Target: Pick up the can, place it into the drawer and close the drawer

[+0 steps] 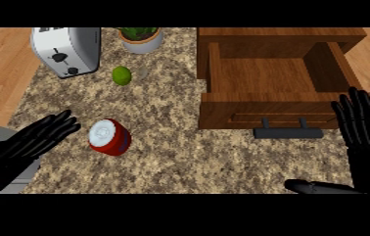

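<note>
Granite table [180,156] bearing an open wooden drawer [267,76] carries a red, white-topped can [110,137] near the left hand [36,138], open-fingered like the right hand [356,127].

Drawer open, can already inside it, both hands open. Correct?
No: the can is not inside the drawer. The head view shows it on the counter, close to the left hand. The rest holds: drawer open, left and right hand both open.
</note>
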You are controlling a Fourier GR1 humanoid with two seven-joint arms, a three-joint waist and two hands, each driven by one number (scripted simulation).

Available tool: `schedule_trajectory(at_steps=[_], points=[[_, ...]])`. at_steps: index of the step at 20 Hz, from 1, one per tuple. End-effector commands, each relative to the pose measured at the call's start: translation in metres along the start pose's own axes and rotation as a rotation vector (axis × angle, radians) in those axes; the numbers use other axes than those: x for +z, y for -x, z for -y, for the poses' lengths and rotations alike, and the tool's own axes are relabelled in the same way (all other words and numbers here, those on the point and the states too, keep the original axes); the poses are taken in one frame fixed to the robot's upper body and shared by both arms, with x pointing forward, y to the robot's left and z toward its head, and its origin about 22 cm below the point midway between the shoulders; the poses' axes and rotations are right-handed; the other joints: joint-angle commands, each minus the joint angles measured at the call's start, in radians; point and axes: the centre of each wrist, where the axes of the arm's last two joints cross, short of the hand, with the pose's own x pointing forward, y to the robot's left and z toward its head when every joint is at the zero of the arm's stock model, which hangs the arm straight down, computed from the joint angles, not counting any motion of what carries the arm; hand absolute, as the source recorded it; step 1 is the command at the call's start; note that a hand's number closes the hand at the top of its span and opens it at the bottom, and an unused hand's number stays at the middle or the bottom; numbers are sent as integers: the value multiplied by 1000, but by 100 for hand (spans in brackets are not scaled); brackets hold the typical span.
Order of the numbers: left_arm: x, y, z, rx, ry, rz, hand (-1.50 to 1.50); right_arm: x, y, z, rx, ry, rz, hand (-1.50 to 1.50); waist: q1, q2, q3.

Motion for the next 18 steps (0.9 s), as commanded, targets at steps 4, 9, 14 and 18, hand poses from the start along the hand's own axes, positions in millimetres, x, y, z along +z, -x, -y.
schedule_trajectory(at_steps=[4, 9, 14, 18], points=[[-8, 4, -3, 32, -33, -34, -150, 22, -1, 9, 7, 1, -5, -150, -3, 0, 0], [-3, 26, -17, 30, -61, -58, -150, 12, 14, 13, -4, 8, -5, -150, -1, 1, 0], [-23, 48, -13, 23, -48, -53, -150, 11, 23, 11, 6, 0, -5, -150, -1, 1, 0], [-16, 51, -15, 16, -48, -76, -150, 23, 22, 18, 18, 15, -16, -150, -2, 0, 0]])
